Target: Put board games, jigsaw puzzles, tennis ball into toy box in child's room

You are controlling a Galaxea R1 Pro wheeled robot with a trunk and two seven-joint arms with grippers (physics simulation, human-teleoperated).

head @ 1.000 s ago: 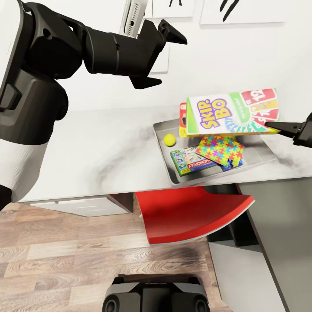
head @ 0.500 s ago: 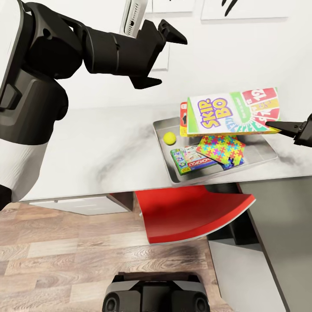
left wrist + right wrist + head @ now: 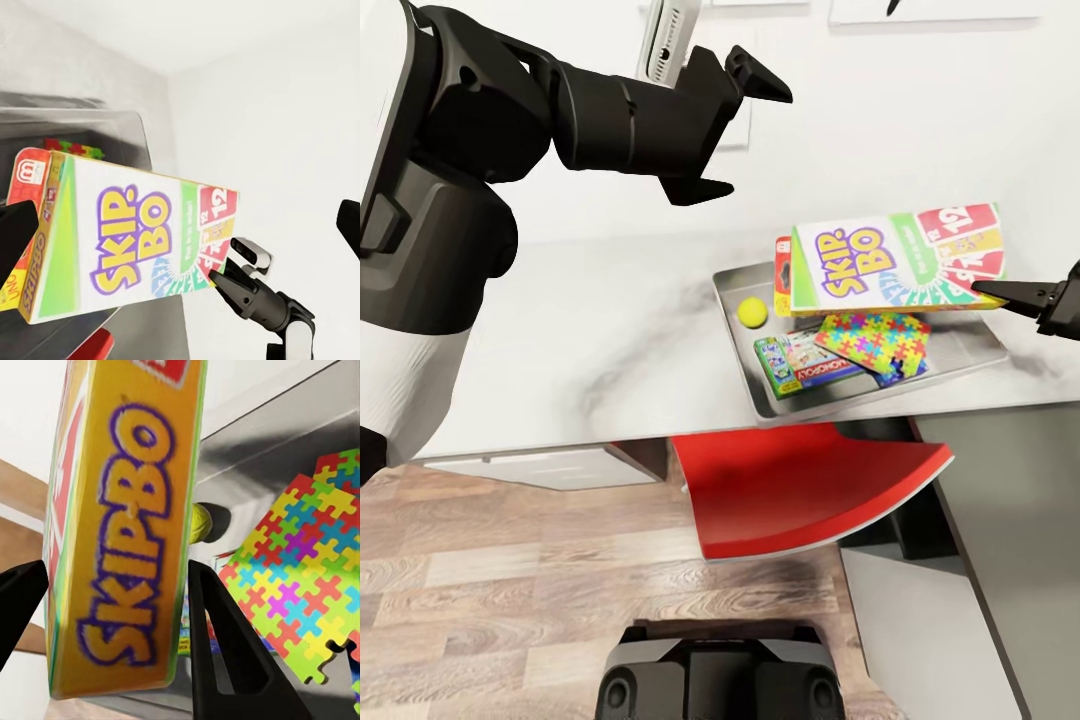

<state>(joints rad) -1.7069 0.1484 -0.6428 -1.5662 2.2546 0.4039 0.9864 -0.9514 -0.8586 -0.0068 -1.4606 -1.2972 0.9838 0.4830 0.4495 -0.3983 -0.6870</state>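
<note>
I'm gripping the flat yellow-green-red Skip-Bo box [image 3: 895, 258] in my right gripper [image 3: 1000, 294], right of frame, above the light grey toy box [image 3: 732, 326] for dropping, left gripper [image 3: 735, 128] hanging open upper left

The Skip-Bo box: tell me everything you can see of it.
The Skip-Bo box is a flat printed cardboard game box, its face white with purple-and-yellow lettering, a green band and red number cards, its narrow side yellow. The right gripper is shut on one end and holds it up, roughly level, over the grey bin on the table. Below it in the bin lie a jigsaw sheet, a Monopoly box and a yellow ball.
</note>
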